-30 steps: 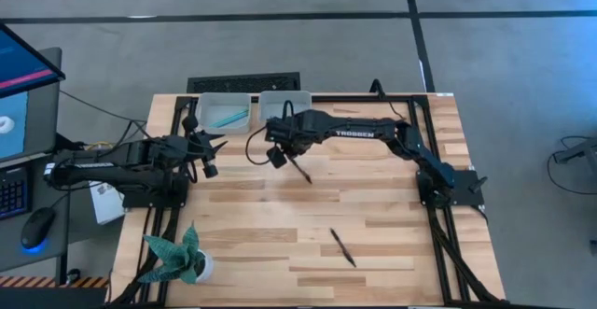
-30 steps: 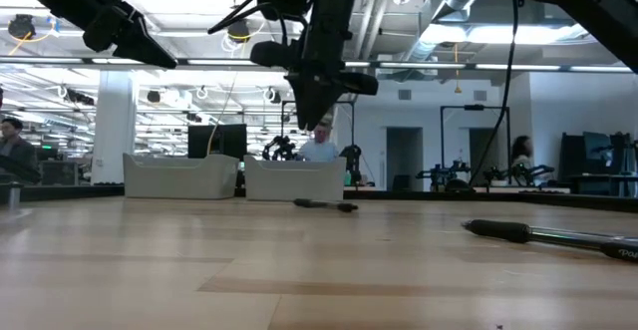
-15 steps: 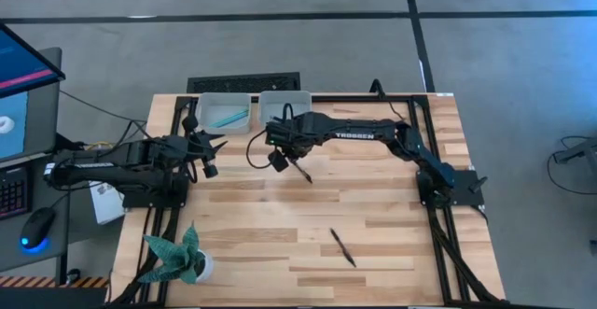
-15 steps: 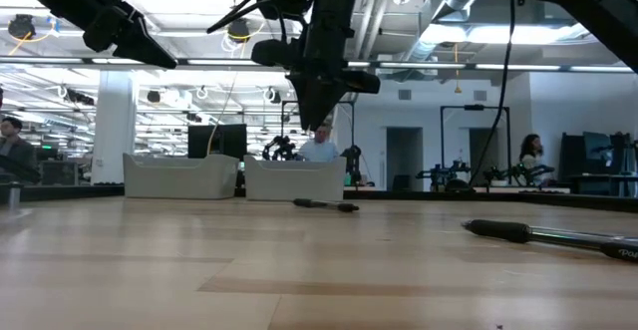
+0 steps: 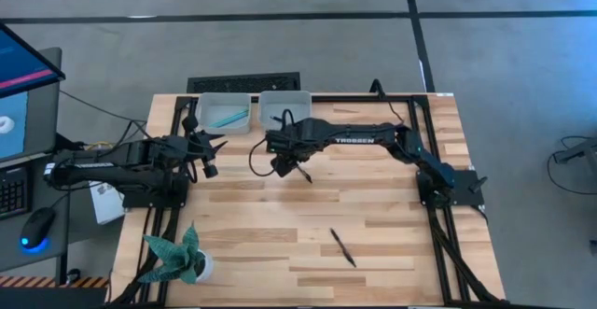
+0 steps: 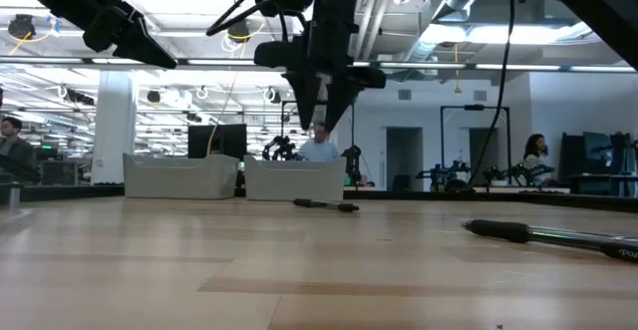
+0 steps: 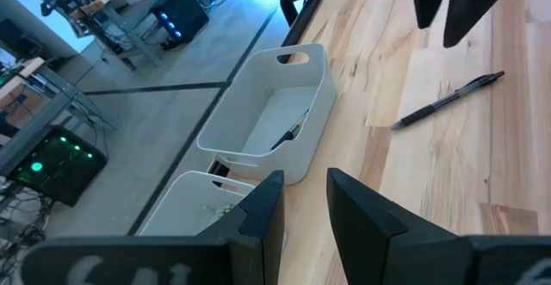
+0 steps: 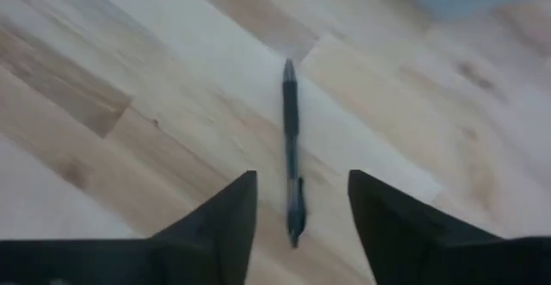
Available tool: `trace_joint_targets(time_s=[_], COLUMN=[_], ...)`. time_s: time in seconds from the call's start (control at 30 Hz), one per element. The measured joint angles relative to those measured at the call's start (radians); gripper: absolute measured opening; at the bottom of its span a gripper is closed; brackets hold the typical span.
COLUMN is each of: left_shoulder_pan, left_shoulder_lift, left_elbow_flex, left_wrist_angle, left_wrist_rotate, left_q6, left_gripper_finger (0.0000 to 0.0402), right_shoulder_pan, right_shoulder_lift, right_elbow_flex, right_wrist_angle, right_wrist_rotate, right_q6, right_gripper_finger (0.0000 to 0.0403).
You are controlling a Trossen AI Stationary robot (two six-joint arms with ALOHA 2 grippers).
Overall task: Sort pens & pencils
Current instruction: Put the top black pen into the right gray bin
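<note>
A black pen (image 8: 293, 160) lies flat on the wooden table (image 5: 252, 225), left of centre (image 5: 305, 175). My right gripper (image 8: 300, 220) hangs open above it, pointing down, one finger on each side and clear of it (image 6: 325, 99). A second black pen (image 5: 342, 246) lies nearer the front edge (image 6: 543, 234). At the back stand two white bins: the left bin (image 5: 224, 111) holds teal pens, the right bin (image 7: 269, 117) holds a black one (image 7: 294, 130). My left gripper (image 7: 303, 220) waits open in the air at the table's left (image 5: 207, 152).
A teal potted plant (image 5: 179, 258) stands at the front left corner. Black frame rails (image 5: 424, 150) run along the table's sides. A monitor, keyboard and mouse (image 5: 35, 227) sit off the table to the left. Bare wood (image 5: 252, 225) lies between the two pens.
My right gripper has opened: its fingertips were slightly apart half a second ago and now stand wider apart over the black pen. It has also shifted slightly toward the table's near edge. Both pens lie where they were.
</note>
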Motion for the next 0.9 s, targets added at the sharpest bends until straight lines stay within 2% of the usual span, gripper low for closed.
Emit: trace_joint_targets(time_s=[0.17, 0.3, 0.37, 0.57, 0.73, 0.9], left_shoulder_pan=[0.0, 0.0, 0.0, 0.0, 0.0, 0.0], left_shoulder_lift=[0.0, 0.0, 0.0, 0.0, 0.0, 0.0], left_elbow_flex=[0.0, 0.0, 0.0, 0.0, 0.0, 0.0], left_wrist_angle=[0.0, 0.0, 0.0, 0.0, 0.0, 0.0], left_wrist_rotate=[0.0, 0.0, 0.0, 0.0, 0.0, 0.0], left_q6=[0.0, 0.0, 0.0, 0.0, 0.0, 0.0], left_gripper_finger=[0.0082, 0.0082, 0.0082, 0.0082, 0.0082, 0.0082], right_shoulder_pan=[0.041, 0.07, 0.081, 0.104, 0.107, 0.105], right_shoulder_lift=[0.001, 0.001, 0.001, 0.002, 0.002, 0.005], right_elbow_flex=[0.0, 0.0, 0.0, -0.001, -0.001, -0.069], right_wrist_angle=[-0.022, -0.063, -0.083, -0.126, -0.119, -0.047], right_wrist_rotate=[0.139, 0.25, 0.272, 0.268, 0.14, 0.108], right_q6=[0.013, 0.07, 0.112, 0.141, 0.164, 0.181], right_gripper_finger=[0.0249, 0.0255, 0.0255, 0.0255, 0.0255, 0.0255])
